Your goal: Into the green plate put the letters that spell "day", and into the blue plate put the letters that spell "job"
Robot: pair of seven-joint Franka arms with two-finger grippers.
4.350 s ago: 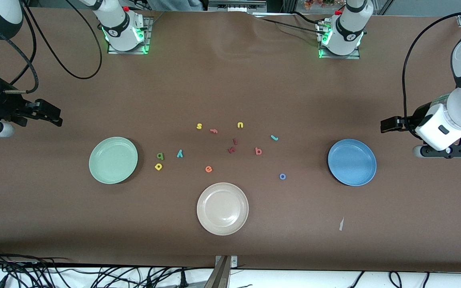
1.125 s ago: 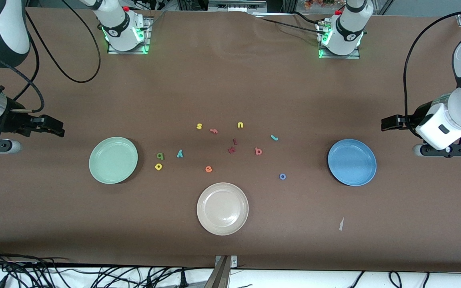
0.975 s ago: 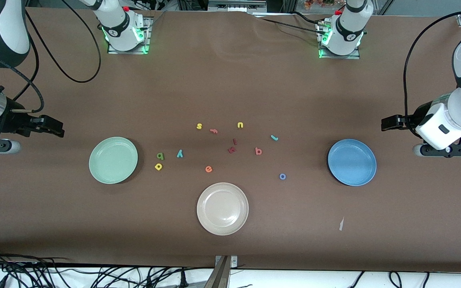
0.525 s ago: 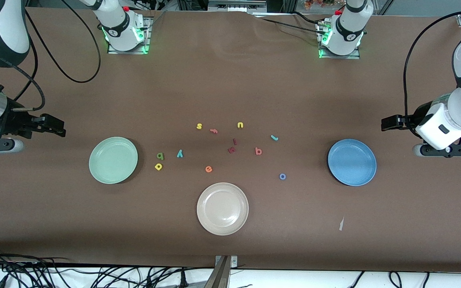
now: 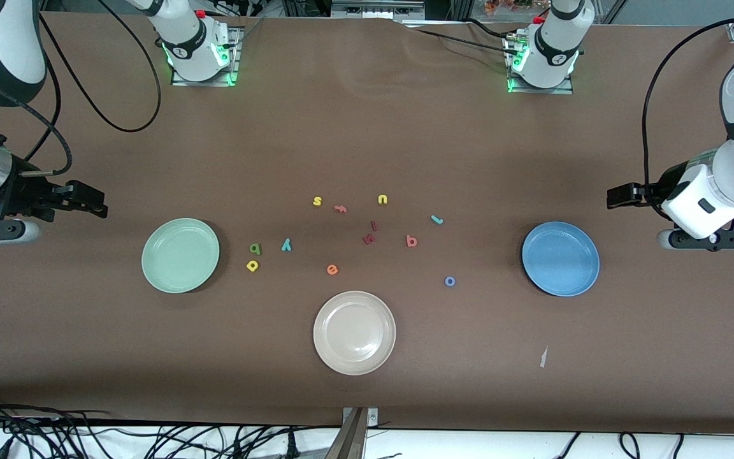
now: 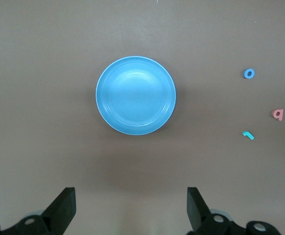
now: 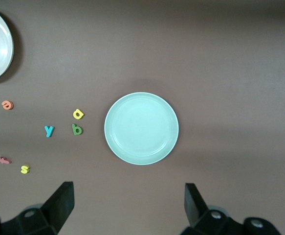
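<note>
The green plate (image 5: 179, 255) (image 7: 141, 128) and the blue plate (image 5: 560, 258) (image 6: 135, 95) both lie with nothing in them. Beside the green plate lie the dark green letter (image 5: 255, 248), the yellow holed letter (image 5: 252, 266) and the teal "y" (image 5: 286, 244). Toward the blue plate lie the teal hooked letter (image 5: 436, 219), the salmon letter (image 5: 411, 241) and the blue "o" (image 5: 450, 281). My right gripper (image 5: 94, 203) (image 7: 129, 203) hangs open over bare table at the right arm's end. My left gripper (image 5: 618, 196) (image 6: 131, 205) waits open at the left arm's end.
A beige plate (image 5: 354, 332) lies nearest the front camera, mid-table. Among the letters are a yellow "s" (image 5: 316, 201), a pink "f" (image 5: 340, 208), a yellow "u" (image 5: 382, 199), two dark red letters (image 5: 370, 233) and an orange "e" (image 5: 332, 269). A paper scrap (image 5: 543, 357) lies near the front edge.
My right gripper has crept a little toward the green plate, still open. The left arm, plates and letters have not moved.
</note>
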